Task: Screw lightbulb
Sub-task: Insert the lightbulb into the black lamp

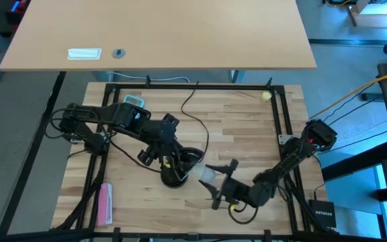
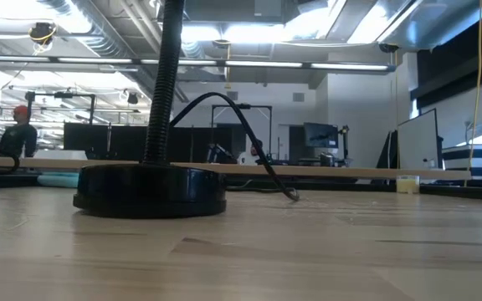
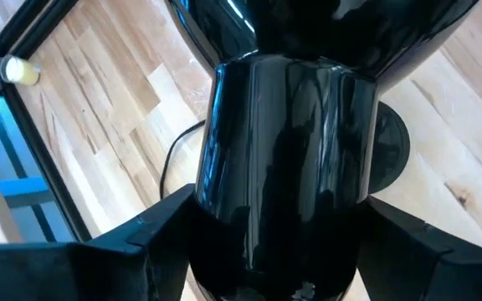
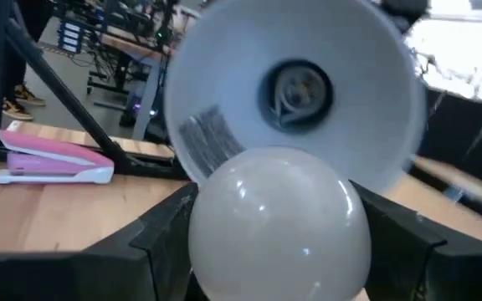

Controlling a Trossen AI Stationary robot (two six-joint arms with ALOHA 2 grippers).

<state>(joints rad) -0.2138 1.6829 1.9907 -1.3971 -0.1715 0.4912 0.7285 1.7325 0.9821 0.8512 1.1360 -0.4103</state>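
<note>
Wide wooden table (image 1: 247,128) under both arms, and a black lamp at its middle: round base (image 2: 149,191) flat on the wood, ribbed neck (image 2: 164,79) rising from it, cord (image 2: 253,150) looping away behind. The shade (image 3: 287,134) is tipped over sideways, and the left gripper (image 1: 170,161) is clamped around its glossy black neck, fingers (image 3: 141,242) pressed to either side. From the right wrist the shade's white inside (image 4: 224,75) faces straight at the camera, socket (image 4: 298,88) dead centre. Right in front of it, the bulb (image 4: 279,221): the right gripper (image 1: 210,180) has it pinched by the round glass, a dark finger (image 4: 161,230) on each flank. Its long axis runs level, along the line from gripper to shade, dome back toward the wrist, base end hidden behind the dome, aimed at the socket. Whether bulb and socket touch, I cannot tell. Smaller bits: a pink stapler (image 1: 104,204) at the table's left front, a pale cylinder (image 1: 266,96) far right by the frame.
</note>
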